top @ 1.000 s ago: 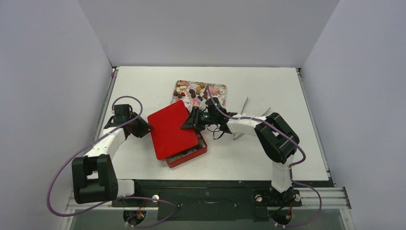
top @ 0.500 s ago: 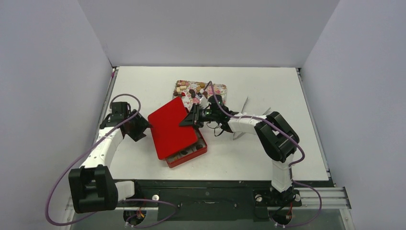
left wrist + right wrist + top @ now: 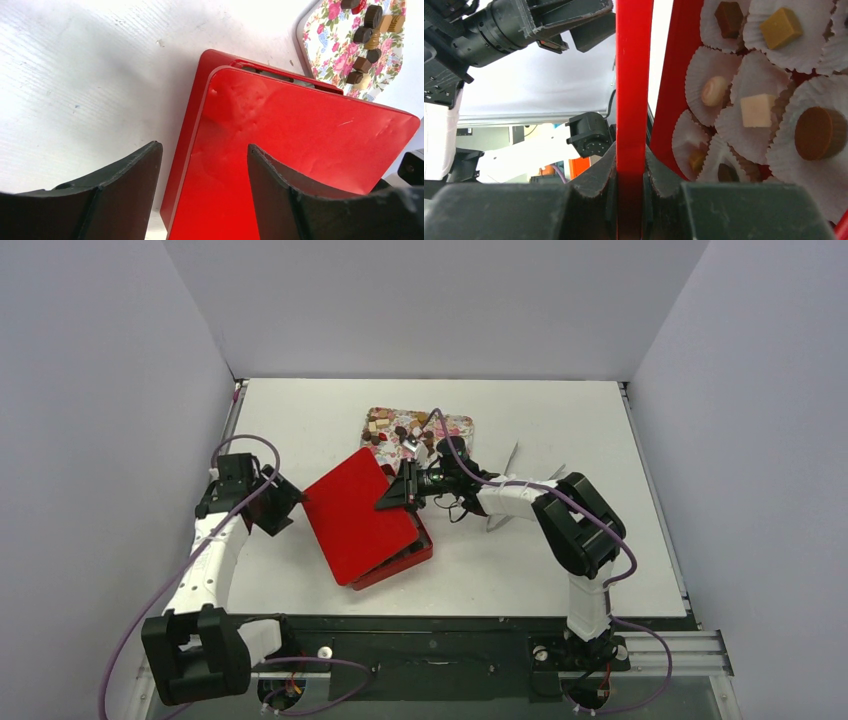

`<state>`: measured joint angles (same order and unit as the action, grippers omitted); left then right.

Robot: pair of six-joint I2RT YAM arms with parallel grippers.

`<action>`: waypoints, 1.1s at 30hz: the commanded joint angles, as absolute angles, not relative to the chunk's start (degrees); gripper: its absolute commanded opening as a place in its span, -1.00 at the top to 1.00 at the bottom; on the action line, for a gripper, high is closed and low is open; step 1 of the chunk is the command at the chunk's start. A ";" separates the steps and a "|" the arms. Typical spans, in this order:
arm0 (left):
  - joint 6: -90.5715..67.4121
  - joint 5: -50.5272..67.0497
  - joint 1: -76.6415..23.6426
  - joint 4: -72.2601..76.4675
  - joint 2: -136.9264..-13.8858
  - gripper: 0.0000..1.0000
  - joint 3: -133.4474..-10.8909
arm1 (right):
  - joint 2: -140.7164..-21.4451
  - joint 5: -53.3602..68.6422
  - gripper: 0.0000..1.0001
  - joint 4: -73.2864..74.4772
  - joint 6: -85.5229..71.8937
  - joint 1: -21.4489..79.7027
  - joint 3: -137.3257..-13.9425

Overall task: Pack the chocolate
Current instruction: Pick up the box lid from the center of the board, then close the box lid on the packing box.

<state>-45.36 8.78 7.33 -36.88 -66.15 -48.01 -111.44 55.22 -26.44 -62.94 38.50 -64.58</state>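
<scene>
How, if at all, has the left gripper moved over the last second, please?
Yes: the left gripper has backed off leftward from the red lid, toward the table's left edge.

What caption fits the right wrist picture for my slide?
Right end effector pinching the red lid by its edge, beside chocolates in white paper cups.

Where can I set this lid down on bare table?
Bare table lies far-right of the floral tray, and near-side between the red box and the right arm. It is crowded mid-table: the right gripper clamps the lid over the box, the left gripper alongside.
</scene>
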 commanded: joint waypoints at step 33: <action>-53.22 2.62 0.76 -30.42 -69.44 0.88 -37.96 | -113.34 54.28 1.00 -24.96 -55.68 35.28 -66.45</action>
